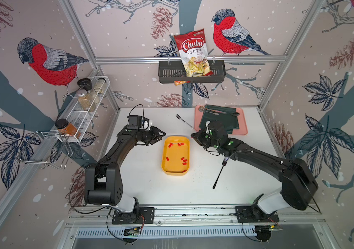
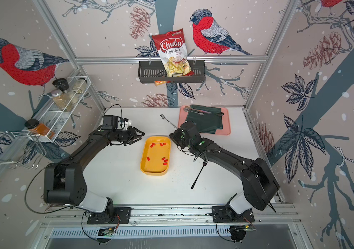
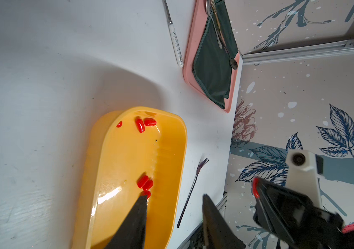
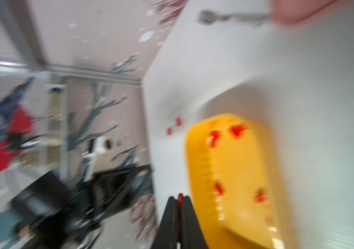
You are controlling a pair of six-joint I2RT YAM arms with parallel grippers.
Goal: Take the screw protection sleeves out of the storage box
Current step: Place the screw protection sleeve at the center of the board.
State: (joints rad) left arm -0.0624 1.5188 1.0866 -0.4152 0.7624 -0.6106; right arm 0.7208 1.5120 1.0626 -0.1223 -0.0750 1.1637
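Where the left arm [image 1: 117,151] rises from the front rail, it folds at the elbow and runs its forearm toward the storage box [image 1: 175,152], stopping just short of the box's far left corner. The left claw [image 1: 161,137] hangs there with its jaws part spread and nothing between them. The left wrist view looks past that claw [image 3: 173,199] down the length of the box [image 3: 128,161].

The yellow-orange box sits flat in the middle of the desk [image 1: 146,183]. The screw protection sleeves [image 1: 180,144] lie loose on its floor: two small clusters toward the far end, a bit by the left wall, and a cluster by the right wall nearer the front. In the blurred right wrist view, two red bits [image 4: 178,121] show on the desk just outside the box's left wall; I can't tell more.

Right of the box, the right arm [image 1: 258,157] stretches long from its base. Its wrist curls so that the right claw [image 1: 193,136] points at the box's far right corner, just outside the rim. Its jaws are pressed together on one sleeve [image 4: 180,196], whose red tip shows between the fingers [image 4: 190,215].

A black fork [image 1: 218,174] lies right of the box, its tines under the forearm. Beyond the box's far right corner lie a silver fork [image 1: 183,121] and a pink tray [image 1: 244,128] carrying a dark green cloth [image 1: 225,117].
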